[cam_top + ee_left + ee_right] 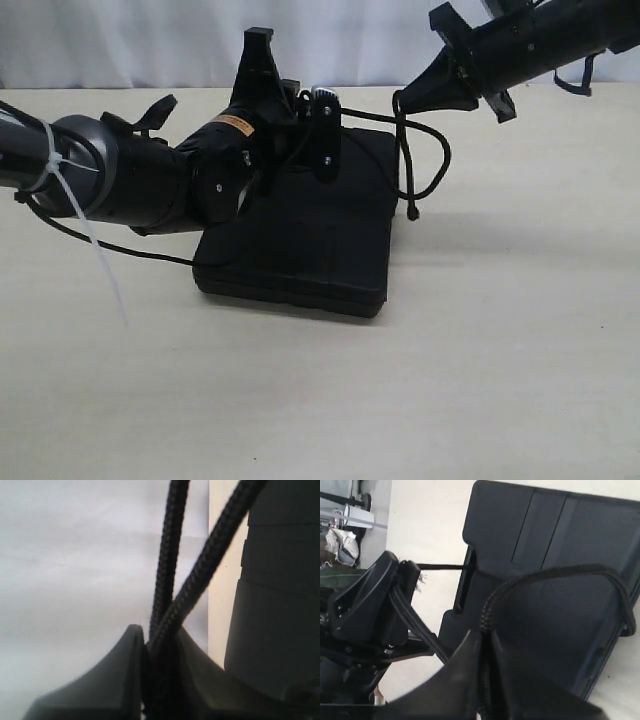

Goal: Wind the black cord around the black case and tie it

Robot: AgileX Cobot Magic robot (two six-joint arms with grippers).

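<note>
Left gripper (160,640) and right gripper (482,642) each pinch the cord (440,160); it spans sideways above the case's (320,245) far edge.

Beige table (500,380); white curtain (120,40) behind

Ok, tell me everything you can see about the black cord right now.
The black cord is a thin, matte braided rope. The left hand pinches two strands together above the black case, with a frayed tuft beside it. The right hand grips it too, raised off the case; from there it bows outward in a slack loop, and its knotted tip dangles beside the case's right edge.
</note>
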